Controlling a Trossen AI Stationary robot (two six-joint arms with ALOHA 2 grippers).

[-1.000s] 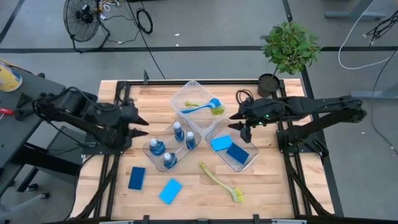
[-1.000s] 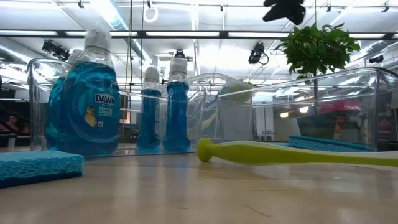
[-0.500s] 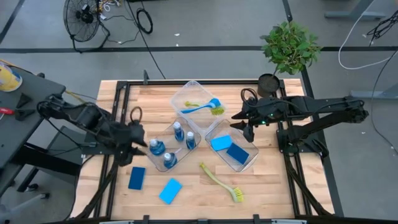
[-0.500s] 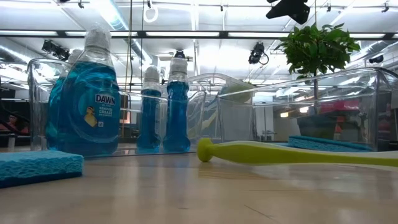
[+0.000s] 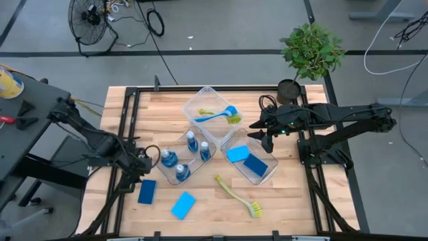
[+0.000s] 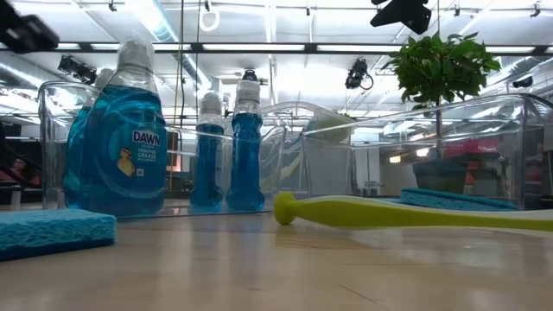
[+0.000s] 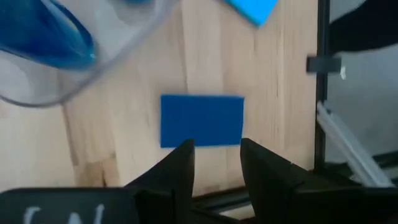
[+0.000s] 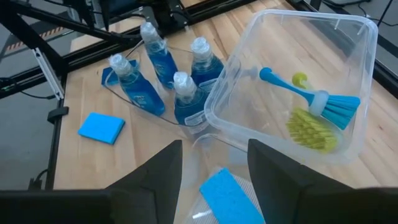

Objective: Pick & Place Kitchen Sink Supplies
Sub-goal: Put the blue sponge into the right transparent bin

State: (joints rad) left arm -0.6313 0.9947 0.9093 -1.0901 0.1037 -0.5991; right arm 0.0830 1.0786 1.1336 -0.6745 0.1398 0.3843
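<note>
A dark-blue sponge (image 5: 147, 191) lies flat on the table near its front left. My left gripper (image 7: 216, 157) hangs open above the sponge's far edge (image 7: 202, 120), pointing steeply down, nothing between its fingers. A light-blue sponge (image 5: 183, 205) and a yellow-green brush (image 5: 237, 195) lie on the table nearby. Several bottles of blue liquid (image 5: 180, 157) stand in a clear bin. My right gripper (image 5: 264, 134) waits open in the air above the bin holding two sponges (image 5: 249, 161).
A third clear bin (image 5: 210, 114) at the back holds a blue brush and a yellow-green brush. A potted plant (image 5: 309, 53) stands at the far right corner. A black frame rail (image 7: 323, 74) runs along the table's left edge beside the dark-blue sponge.
My left gripper has swung from beside the bottle bin toward the table's near edge and sunk, tipping from nearly level to steeply downward, so that it now hangs over the dark-blue sponge. It has come into the low view's top left corner.
</note>
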